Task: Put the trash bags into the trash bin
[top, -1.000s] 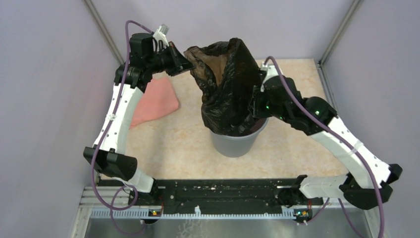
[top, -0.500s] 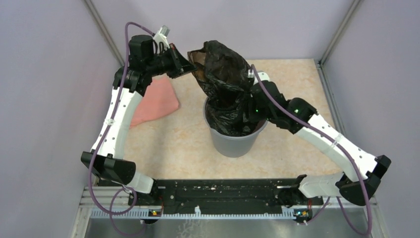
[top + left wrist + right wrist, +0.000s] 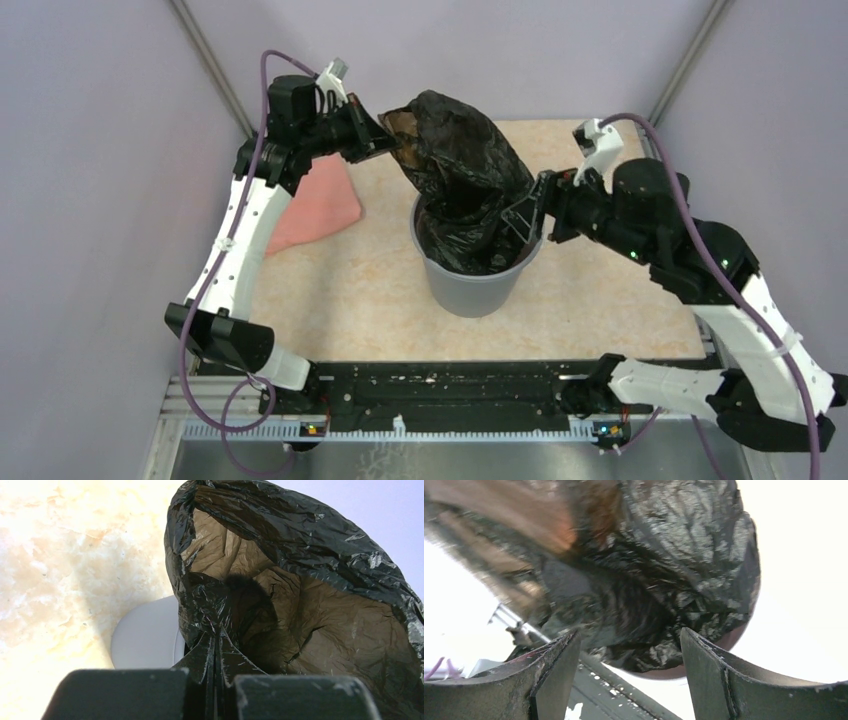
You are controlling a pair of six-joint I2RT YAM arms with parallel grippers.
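The left pincer (image 3: 216, 677), jaws pressed shut on a pleat at the mouth of the black trash bag (image 3: 462, 165), holds that edge above the grey trash bin (image 3: 475, 290). The bag's lower part sits inside the bin and its upper part rises above the rim. The right pincer (image 3: 629, 642), jaws spread wide and empty, is just beside the bag. A salmon-pink cloth (image 3: 310, 205) lies on the counter (image 3: 340, 290).

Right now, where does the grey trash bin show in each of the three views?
Top external: the trash bin stands at centre, the trash bag rising from its mouth.
Left wrist: the bin's pale wall shows lower left, partly behind the pinched bag.
Right wrist: cannot make it out; glare and black plastic fill the frame.
Shared landmark: the trash bag, filling the upper part of both wrist views.
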